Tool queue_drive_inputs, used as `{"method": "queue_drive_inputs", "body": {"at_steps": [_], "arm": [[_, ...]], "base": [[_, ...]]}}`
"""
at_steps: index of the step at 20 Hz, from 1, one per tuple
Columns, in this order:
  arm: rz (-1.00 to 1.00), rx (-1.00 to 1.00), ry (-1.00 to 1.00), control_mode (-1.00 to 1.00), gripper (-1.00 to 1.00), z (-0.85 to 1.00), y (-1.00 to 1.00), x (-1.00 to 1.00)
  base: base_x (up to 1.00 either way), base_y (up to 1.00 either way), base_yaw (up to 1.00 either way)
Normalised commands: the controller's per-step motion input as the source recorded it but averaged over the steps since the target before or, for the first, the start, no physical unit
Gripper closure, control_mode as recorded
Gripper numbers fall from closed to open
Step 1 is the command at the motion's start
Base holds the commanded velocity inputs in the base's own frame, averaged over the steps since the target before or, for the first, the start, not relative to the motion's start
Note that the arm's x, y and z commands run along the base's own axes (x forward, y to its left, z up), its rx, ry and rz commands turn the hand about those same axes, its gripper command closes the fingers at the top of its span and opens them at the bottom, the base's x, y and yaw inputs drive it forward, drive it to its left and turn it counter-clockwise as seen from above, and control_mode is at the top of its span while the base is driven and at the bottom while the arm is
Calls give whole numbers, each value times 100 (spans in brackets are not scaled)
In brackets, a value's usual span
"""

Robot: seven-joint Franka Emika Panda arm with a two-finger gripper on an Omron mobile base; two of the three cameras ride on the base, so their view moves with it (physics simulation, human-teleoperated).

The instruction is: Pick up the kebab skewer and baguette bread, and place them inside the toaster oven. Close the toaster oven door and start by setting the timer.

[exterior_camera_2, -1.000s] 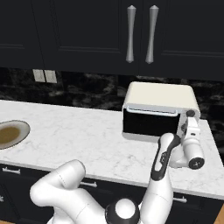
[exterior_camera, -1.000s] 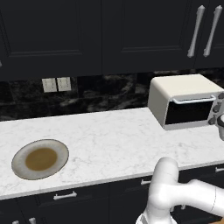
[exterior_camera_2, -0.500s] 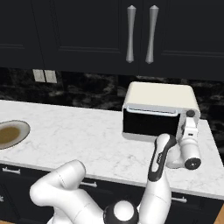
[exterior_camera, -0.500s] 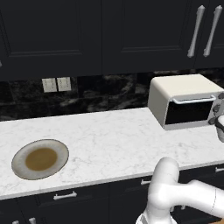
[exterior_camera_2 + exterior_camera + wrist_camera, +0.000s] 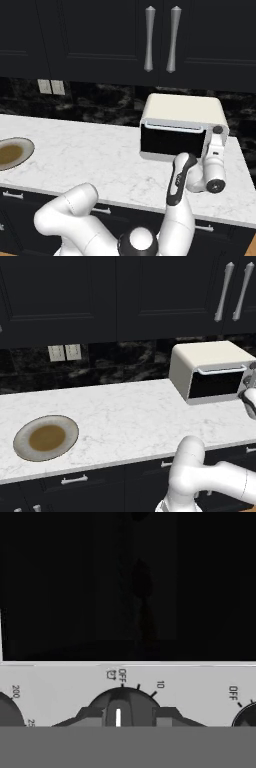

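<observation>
Glossy white arm point(image 5: 75, 220) of rounded, tube-like segments — dark joint band point(image 5: 176, 185), dark round cap point(image 5: 217, 186) — ending in small dark fingers point(image 5: 90, 714).

One toaster oven point(image 5: 212, 371), one plate point(image 5: 46, 437), three knobs point(image 5: 121, 708).

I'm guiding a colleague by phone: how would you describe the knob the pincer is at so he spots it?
Find the cream toaster oven on the marble counter, then its control strip. The timer knob is the middle dark dial, between the pincer fingers, its white pointer at OFF with 10 beside it.
</observation>
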Motion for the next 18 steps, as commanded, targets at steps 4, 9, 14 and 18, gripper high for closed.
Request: {"method": "queue_drive_inputs", "body": {"at_steps": [4, 9, 14, 18], "arm": [[-10, 0, -3, -100, 100, 0, 0, -30], [-10, 0, 0, -100, 100, 0, 0, -3], [-7, 5, 0, -100, 100, 0, 0, 0], [-3, 19, 0, -100, 100, 5, 0, 0]], "base": [[0, 0, 0], [0, 0, 0], [0, 0, 0], [0, 0, 0]]}}
